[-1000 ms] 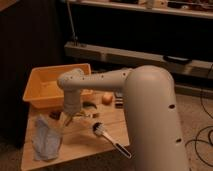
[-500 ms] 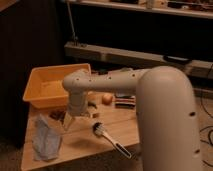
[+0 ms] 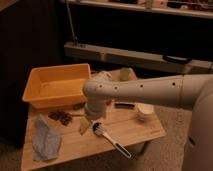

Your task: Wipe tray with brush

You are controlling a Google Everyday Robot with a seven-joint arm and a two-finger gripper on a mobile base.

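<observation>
Camera view: since the earlier frame, my arm has shifted right across the frame, bringing my gripper [image 3: 85, 125] nearer the brush head.

- Gripper position: lower centre of the frame, well above the table [image 3: 75, 152], just left of the brush head.
- Gripper state: open; nothing is visibly held.
- Brush [image 3: 111, 141]: lies flat on the table, handle running toward the lower right.
- Tray [image 3: 52, 101]: orange, at the upper left of the table, apart from the brush.
- Blue cloth [image 3: 46, 141]: lower left corner of the table.
- White bowl [image 3: 145, 111]: right of my gripper.
</observation>
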